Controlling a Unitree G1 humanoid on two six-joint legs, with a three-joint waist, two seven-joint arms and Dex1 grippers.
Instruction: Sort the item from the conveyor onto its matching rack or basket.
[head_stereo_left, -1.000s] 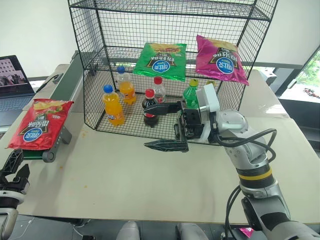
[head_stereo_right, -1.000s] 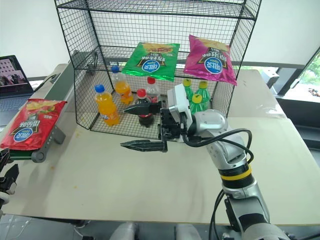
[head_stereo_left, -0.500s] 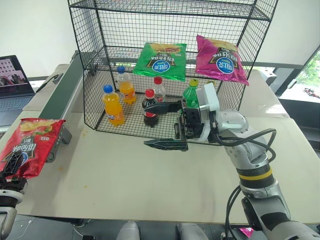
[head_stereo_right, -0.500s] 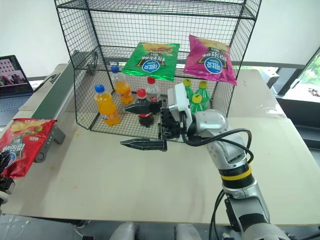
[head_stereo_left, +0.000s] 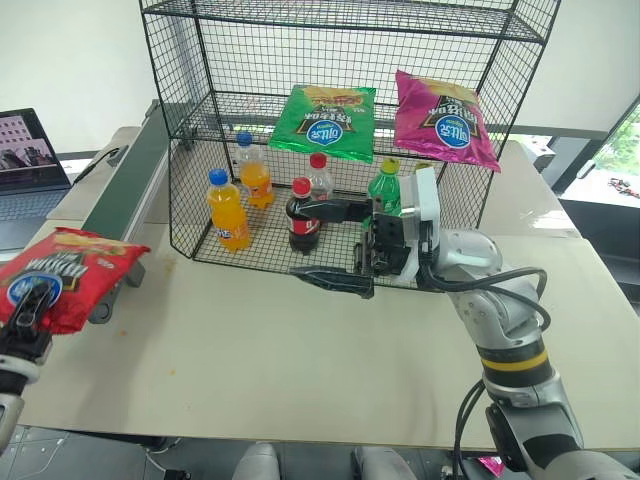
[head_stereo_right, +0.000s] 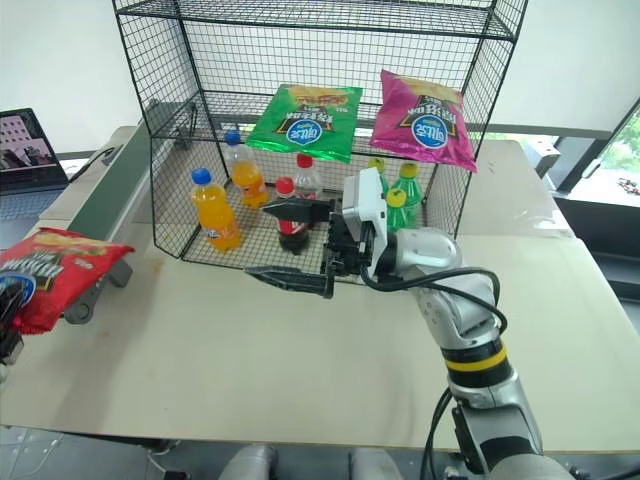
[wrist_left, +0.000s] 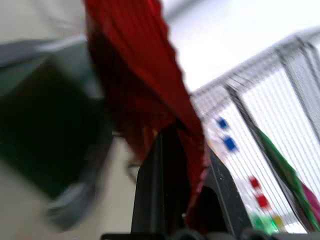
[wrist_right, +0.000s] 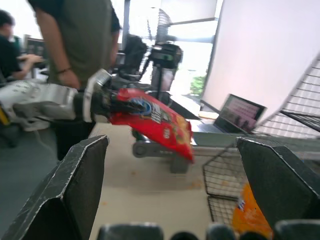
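Red chip bag (head_stereo_left: 62, 280): at the left edge of the frame, clear of the conveyor's near end and pinched at its lower corner.
Left gripper (head_stereo_left: 28, 312): lower left of the frame, fingers pressed together on the bag; the left wrist view shows the red foil caught between the two black fingers.
Right gripper (head_stereo_left: 335, 242): middle of the frame, just in front of the rack's bottom tier, fingers spread wide with nothing between them.
Conveyor (head_stereo_left: 125, 185): runs along the left side toward the upper left; its dark green belt is bare where it shows.
Step in hand: by my reading the pick is done and the carry to the rack is starting, since the bag hangs from the gripper off the belt.
Next move: likely a sweep rightward and upward to the tier with the other chip bags; the bag is floppy and held by one corner, so it may swing or snag on the mesh front.
Rack (head_stereo_left: 250, 60): tall black wire mesh, upper centre of the frame.
Middle tier: green chip bag (head_stereo_left: 324, 122) on the left and magenta chip bag (head_stereo_left: 444, 121) to its right, both leaning.
Bottom tier: two orange soda bottles (head_stereo_left: 227, 210), one dark cola bottle, a clear red-capped bottle and green bottles (head_stereo_left: 383, 187), all upright.
Top tier: nothing visible on it.
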